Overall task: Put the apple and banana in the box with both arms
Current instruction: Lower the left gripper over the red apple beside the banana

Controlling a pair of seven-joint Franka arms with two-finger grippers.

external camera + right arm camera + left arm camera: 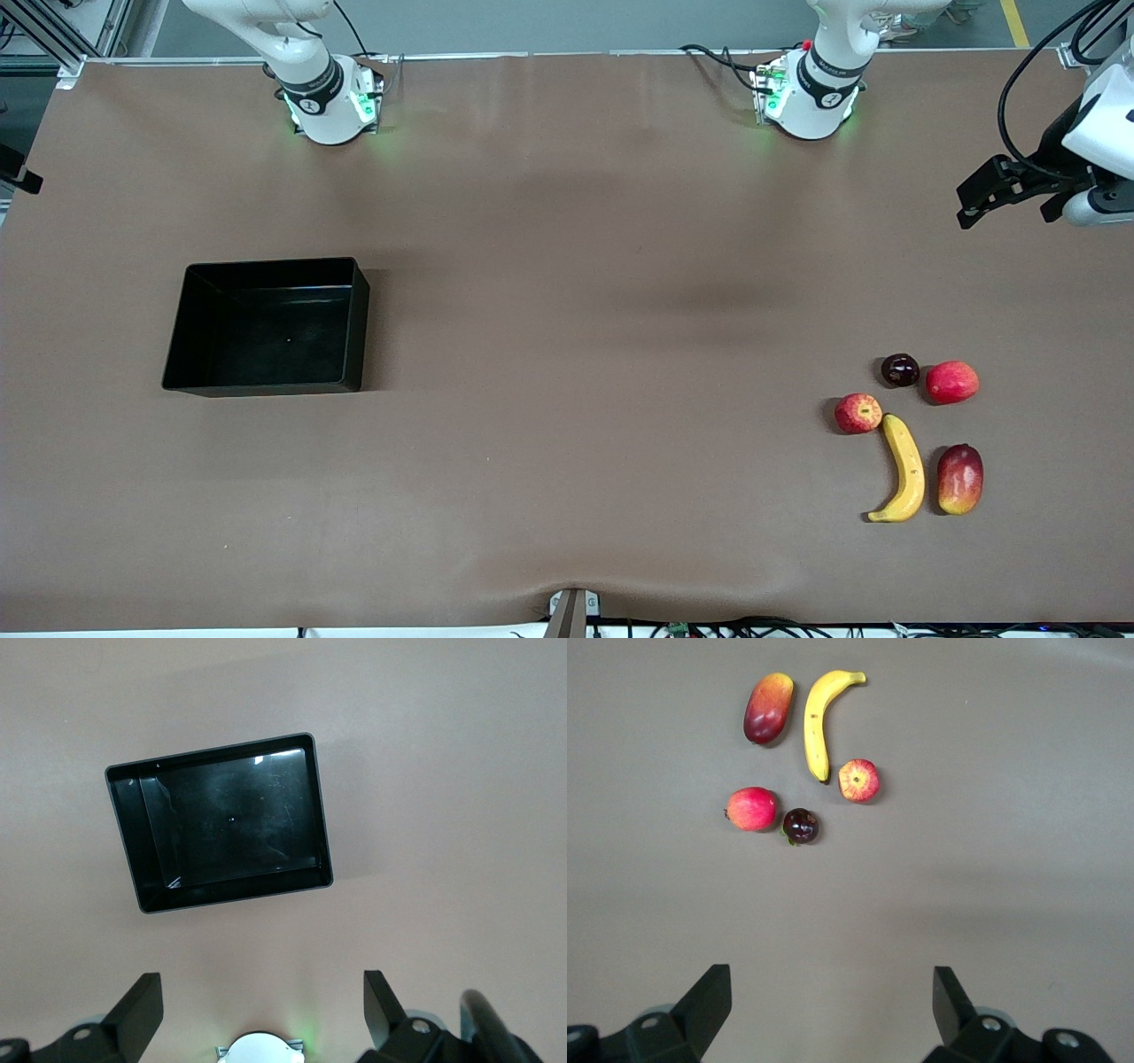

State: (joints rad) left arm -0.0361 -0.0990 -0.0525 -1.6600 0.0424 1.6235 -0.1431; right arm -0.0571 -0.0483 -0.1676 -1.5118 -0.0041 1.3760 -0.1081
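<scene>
Here the black box (266, 326) sits empty on the brown surface (567, 266) toward the right arm's end. The apple (858, 413) and banana (902, 470) lie close together among other fruit at the left arm's end, the apple farther from the front camera. The left claw (831, 997) hangs spread wide above the surface near the fruit; the right claw (262, 997) hangs spread wide above the box.

The left gripper (979, 199) is cut off by the front view's edge near the fruit cluster's end of the table. The right gripper (263, 1001) is shown only as fingertips (142, 997), above the box (124, 815); its body is cropped away.
</scene>
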